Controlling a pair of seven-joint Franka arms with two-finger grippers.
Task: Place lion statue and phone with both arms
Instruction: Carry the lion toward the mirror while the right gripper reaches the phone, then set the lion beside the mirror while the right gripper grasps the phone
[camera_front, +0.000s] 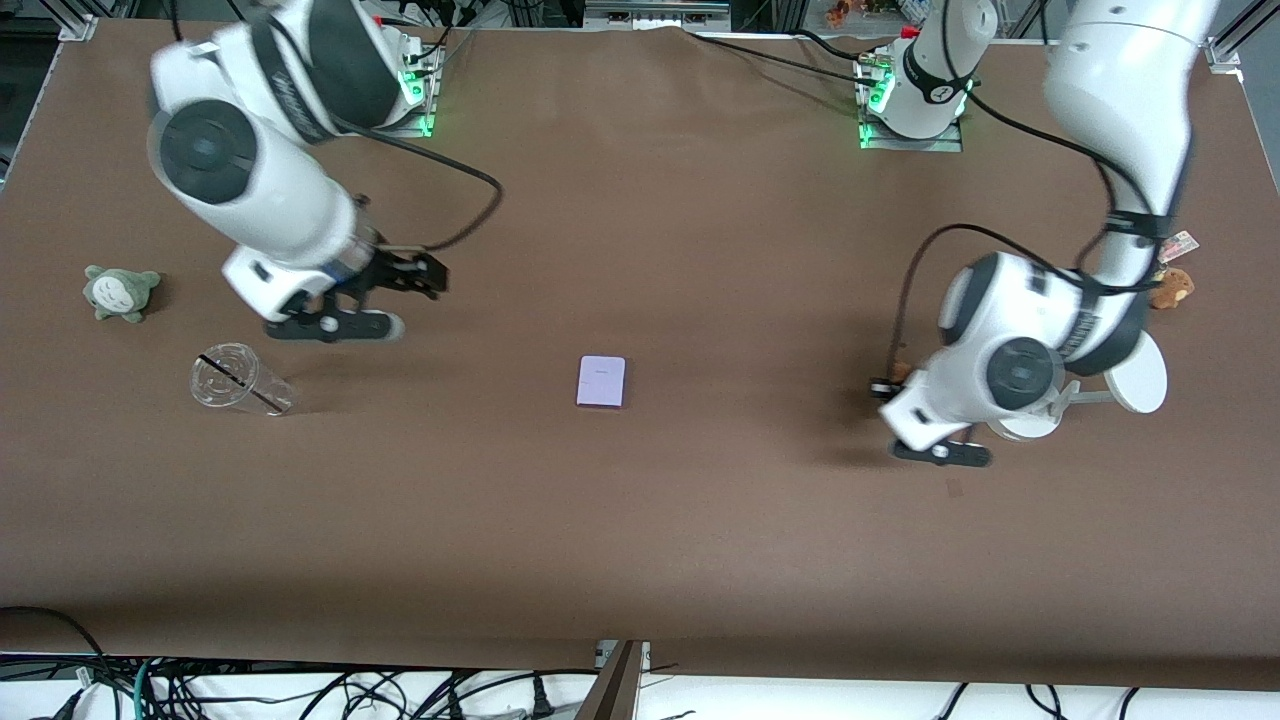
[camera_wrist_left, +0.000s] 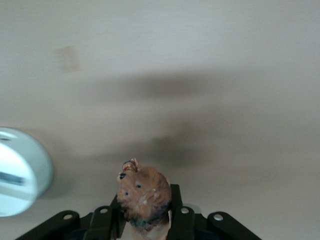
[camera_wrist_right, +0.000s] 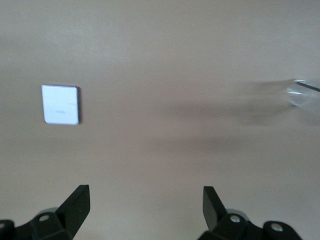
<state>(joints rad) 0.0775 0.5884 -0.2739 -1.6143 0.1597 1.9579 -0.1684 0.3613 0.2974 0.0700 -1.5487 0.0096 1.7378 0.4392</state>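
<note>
My left claw (camera_wrist_left: 145, 220) is clamped on the lion statue (camera_wrist_left: 144, 196), held up over the surface (camera_front: 700, 520) at the left arm's end. My right claw (camera_wrist_right: 145, 205) hangs spread and empty over bare surface near the clear cup (camera_front: 238, 380). The phone (camera_front: 601, 381) lies flat mid-surface between my arms, its long axis running toward the front camera, nearer my right claw, which I judge should take it.

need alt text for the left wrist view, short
The left gripper is shut on the lion statue, an orange-brown figurine with dark eyes and a darker lower end, held up over the bare brown table. A white round stand shows at the frame's edge.
</note>
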